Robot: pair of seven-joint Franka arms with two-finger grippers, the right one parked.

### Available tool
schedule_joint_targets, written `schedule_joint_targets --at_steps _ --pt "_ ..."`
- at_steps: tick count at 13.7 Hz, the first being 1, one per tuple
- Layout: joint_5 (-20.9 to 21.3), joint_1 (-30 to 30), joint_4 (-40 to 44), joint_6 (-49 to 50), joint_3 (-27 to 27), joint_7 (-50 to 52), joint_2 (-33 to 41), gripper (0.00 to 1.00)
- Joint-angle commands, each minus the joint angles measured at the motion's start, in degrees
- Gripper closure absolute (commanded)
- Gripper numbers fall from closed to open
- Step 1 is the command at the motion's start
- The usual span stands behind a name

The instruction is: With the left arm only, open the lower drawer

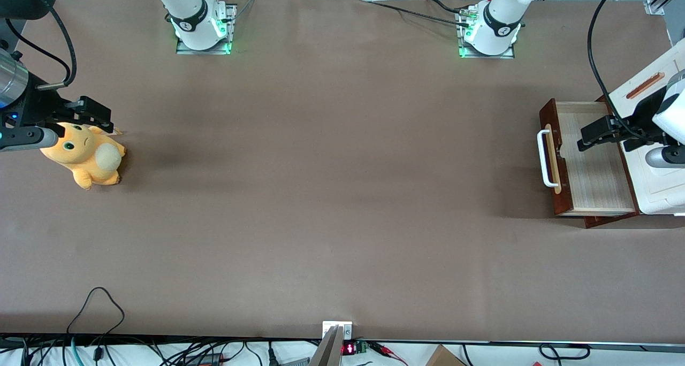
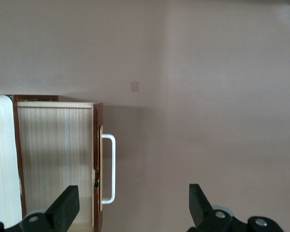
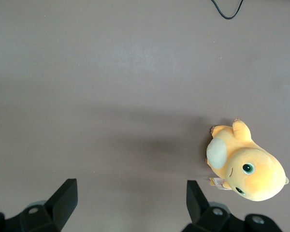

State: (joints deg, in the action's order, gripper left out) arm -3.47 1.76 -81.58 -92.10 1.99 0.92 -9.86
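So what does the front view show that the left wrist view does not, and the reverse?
Only the front view shows the orange plush toy toward the parked arm's end of the table, the two arm bases, and the left arm itself, its hand hovering open above the pulled-out lower drawer. Only the left wrist view shows a small pale square mark on the table. Both show the drawer's light wood inside, its dark front with the white loop handle, and the white cabinet top.

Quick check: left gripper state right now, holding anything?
Left gripper: open, holding nothing, above the pulled-out lower drawer, clear of its white handle.
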Motion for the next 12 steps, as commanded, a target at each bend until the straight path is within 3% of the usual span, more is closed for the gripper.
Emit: schedule_joint_targets --at_steps 1,12 --pt "0.84 -0.62 -3.06 -1.95 -0.67 -2.15 2.30 0.00" --pt "0.75 -0.27 -0.77 1.56 -0.67 -2.33 2.21 0.00"
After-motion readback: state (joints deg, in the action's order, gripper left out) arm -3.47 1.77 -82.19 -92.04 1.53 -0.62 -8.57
